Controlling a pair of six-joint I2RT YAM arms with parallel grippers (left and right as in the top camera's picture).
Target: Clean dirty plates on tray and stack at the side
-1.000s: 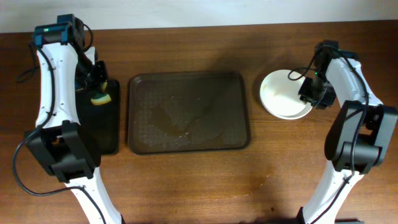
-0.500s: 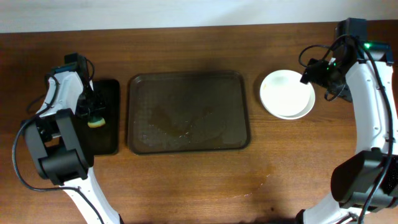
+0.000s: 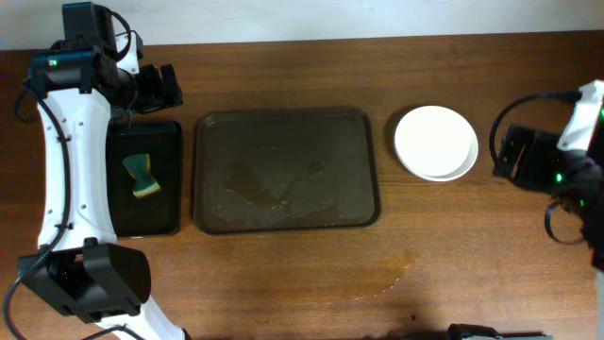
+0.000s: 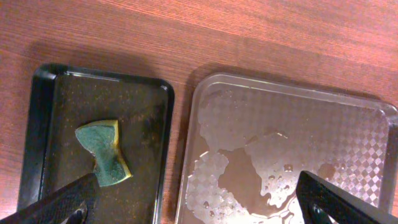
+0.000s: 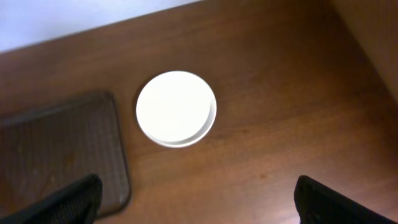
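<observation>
The brownish tray lies mid-table and holds only a film of water; no plates are on it. In the left wrist view the tray shows wet patches. White plates sit stacked on the wood to the tray's right, and the plates look clean in the right wrist view. My left gripper hovers open above the back of a black tray. My right gripper hangs open to the right of the plates, holding nothing. In each wrist view the fingertips stand wide apart.
A narrow black tray lies left of the brown tray, with a green-and-yellow sponge on it. The sponge lies free below my left gripper. Bare wood spans the front of the table. A pale wall edge runs along the back.
My left gripper let go of the sponge, opened and rose toward the back. My right gripper opened and drew away to the right of the plates.
</observation>
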